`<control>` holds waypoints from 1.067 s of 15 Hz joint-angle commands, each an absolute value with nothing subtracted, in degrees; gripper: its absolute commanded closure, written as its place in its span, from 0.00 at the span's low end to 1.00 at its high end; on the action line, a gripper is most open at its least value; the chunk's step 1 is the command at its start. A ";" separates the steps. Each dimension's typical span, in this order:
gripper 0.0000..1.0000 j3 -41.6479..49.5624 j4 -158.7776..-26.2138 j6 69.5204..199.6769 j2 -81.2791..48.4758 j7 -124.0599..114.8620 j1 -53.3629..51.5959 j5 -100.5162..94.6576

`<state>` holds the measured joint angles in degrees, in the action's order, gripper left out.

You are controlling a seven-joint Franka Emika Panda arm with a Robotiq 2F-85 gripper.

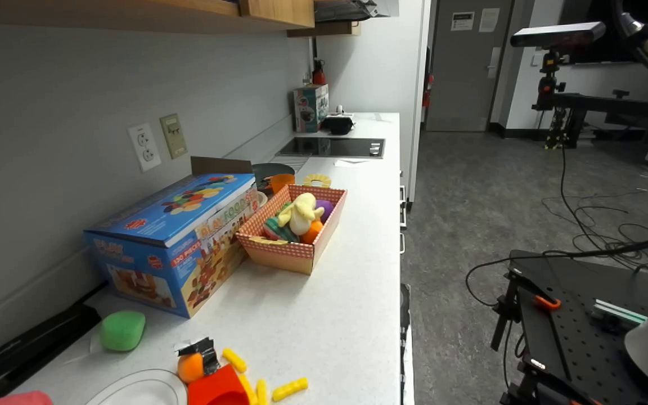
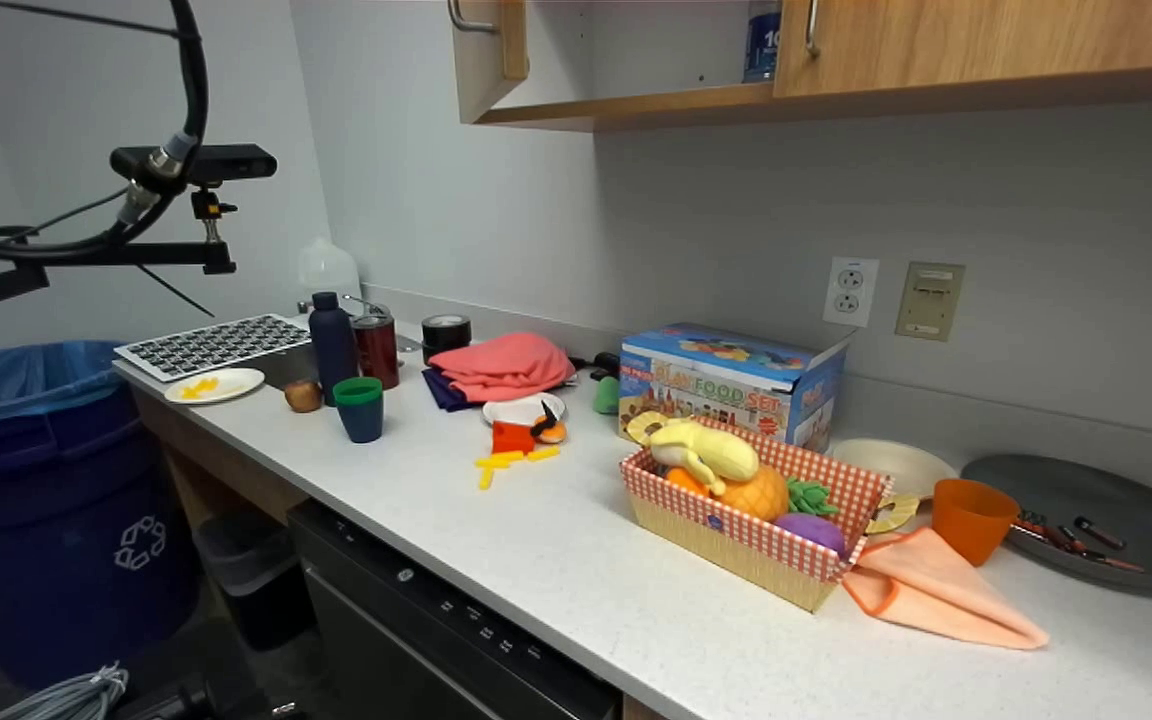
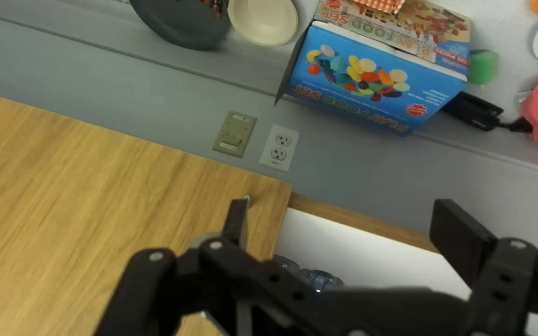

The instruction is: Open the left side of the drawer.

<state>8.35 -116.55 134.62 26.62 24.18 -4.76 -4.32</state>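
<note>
A wooden wall cabinet hangs above the counter. In an exterior view its left door (image 2: 489, 60) stands swung open with a metal handle (image 2: 471, 18). Its right door (image 2: 996, 40) is shut and has its own handle (image 2: 813, 28). The wrist view is upside down and shows the shut door (image 3: 110, 196), its handle's end (image 3: 246, 199) and the white cabinet interior (image 3: 367, 247). My gripper (image 3: 341, 205) is open with nothing between its fingers. One finger overlaps the handle's end; I cannot tell whether they touch. The gripper is outside both exterior views. The open door is not visible in the wrist view.
A clear bottle (image 2: 763, 42) stands inside the cabinet. Below, the counter (image 2: 536, 540) holds a play food box (image 2: 706, 390), a basket (image 2: 736, 540) of toy food, an orange cup (image 2: 974, 520) and a dark pan (image 2: 1116, 510). Drawer handles (image 1: 403, 216) show under the counter.
</note>
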 commanded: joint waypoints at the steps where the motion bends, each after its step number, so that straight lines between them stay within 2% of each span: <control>1: 0.00 9.21 -116.77 130.98 29.32 28.23 -7.34 1.35; 16: 0.00 6.08 -118.47 122.71 35.78 39.42 -17.88 11.29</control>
<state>6.00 -117.65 123.76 34.21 36.10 -16.18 8.79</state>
